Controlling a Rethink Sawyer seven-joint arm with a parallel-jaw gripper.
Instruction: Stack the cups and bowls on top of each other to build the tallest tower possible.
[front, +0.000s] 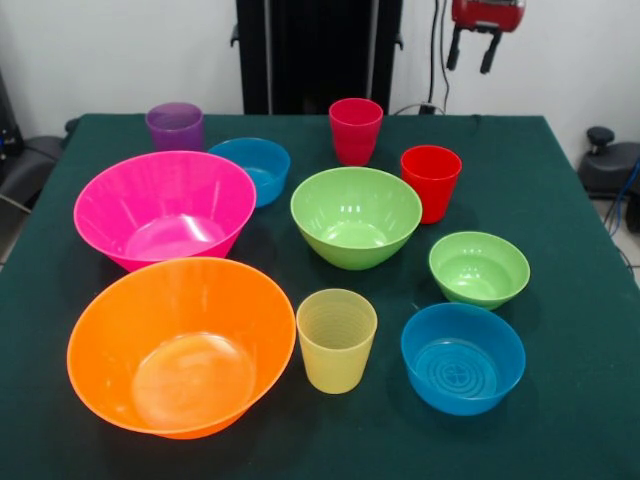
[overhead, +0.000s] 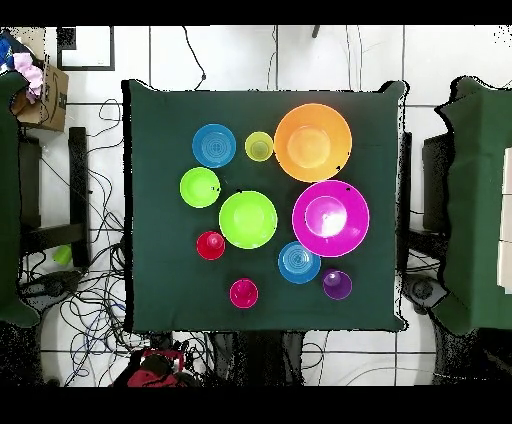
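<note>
Green table: cups below raised claw.

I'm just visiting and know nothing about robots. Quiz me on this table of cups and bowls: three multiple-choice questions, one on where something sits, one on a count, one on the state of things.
1. In the front view, what stands right beside the orange bowl?
A. the purple cup
B. the yellow cup
C. the bright red cup

2. How many blue bowls are on the table?
A. one
B. two
C. three

3. How do the pieces stand now?
A. all nested in one tower
B. two tipped on their sides
C. all separate and upright

Answers:
1. B: the ribbed yellow cup stands next to the orange bowl.
2. B: one blue bowl is at the front and another is behind the hot pink bowl.
3. C: every cup and bowl rests alone, mouth up, and the gripper hangs clear at the far side.
</note>
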